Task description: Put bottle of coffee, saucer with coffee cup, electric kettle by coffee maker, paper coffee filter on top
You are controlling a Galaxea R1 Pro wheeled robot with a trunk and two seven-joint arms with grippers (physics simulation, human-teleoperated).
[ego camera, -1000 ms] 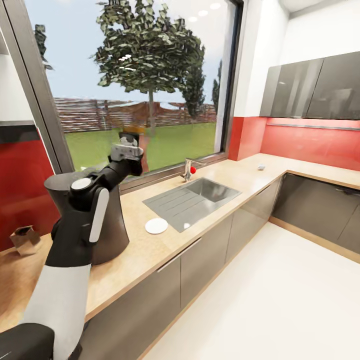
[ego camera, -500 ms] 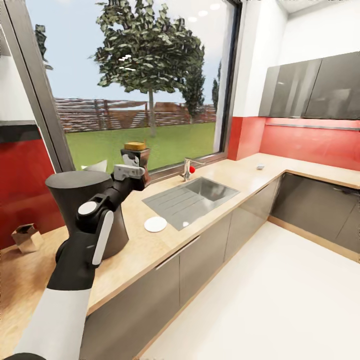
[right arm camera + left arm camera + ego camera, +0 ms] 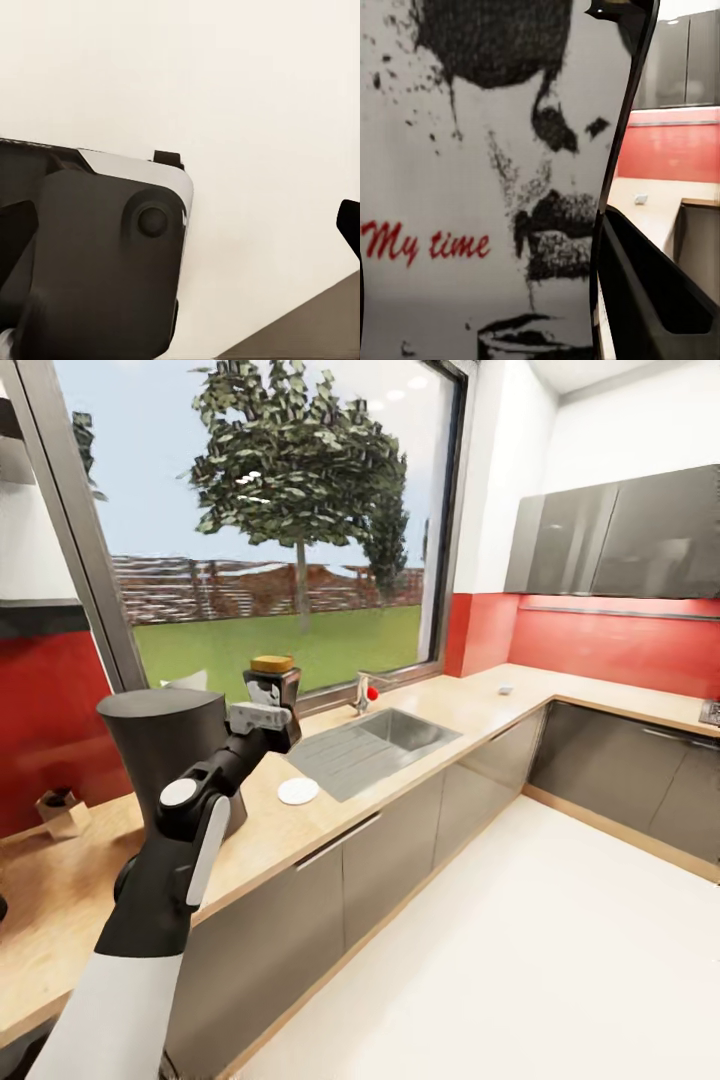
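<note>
Left pincer pinching bottle of coffee, hovering beside coffee maker; lower upright onto bench near back edge. Right pincer: cannot tell.

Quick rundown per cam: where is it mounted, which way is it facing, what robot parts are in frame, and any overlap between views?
Head view: on the robot's head, looking forward and down over the wooden countertop; the left arm shows, its left gripper at the dark coffee bottle with a gold lid, beside the black coffee maker.
Left wrist view: near the left gripper, facing the bottle's white label; a dark gripper finger shows.
Right wrist view: on the right arm, facing the pale floor; a dark robot part shows.
Shared: head and left wrist views both show the bottle.
</note>
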